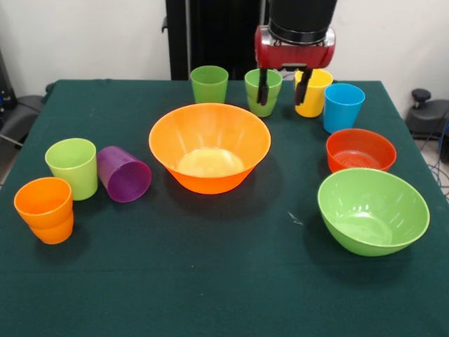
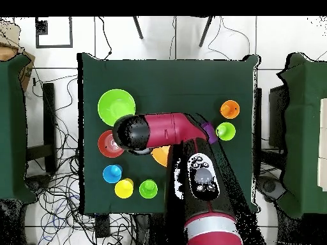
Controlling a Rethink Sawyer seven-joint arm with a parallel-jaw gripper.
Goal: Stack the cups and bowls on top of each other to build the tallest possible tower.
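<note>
My gripper (image 1: 283, 86) hangs open and empty above the table, between the orange bowl and the red-orange bowl. One finger is in front of a lime cup (image 1: 263, 92) and the other in front of a yellow cup (image 1: 313, 95). A darker green cup (image 1: 209, 83) stands to their left and a blue cup (image 1: 343, 107) to their right. The large orange bowl (image 1: 210, 146) sits mid-table. The red-orange bowl (image 1: 360, 149) and the lime bowl (image 1: 372, 209) sit on the right. On the left are a lime cup (image 1: 72, 167), a purple cup (image 1: 123, 173) on its side and an orange cup (image 1: 45, 209).
All things rest on a dark green table (image 1: 210, 281). In the overhead view my arm (image 2: 167, 130) covers the orange bowl and part of the red-orange bowl (image 2: 106, 145). Cables lie on the floor around the table.
</note>
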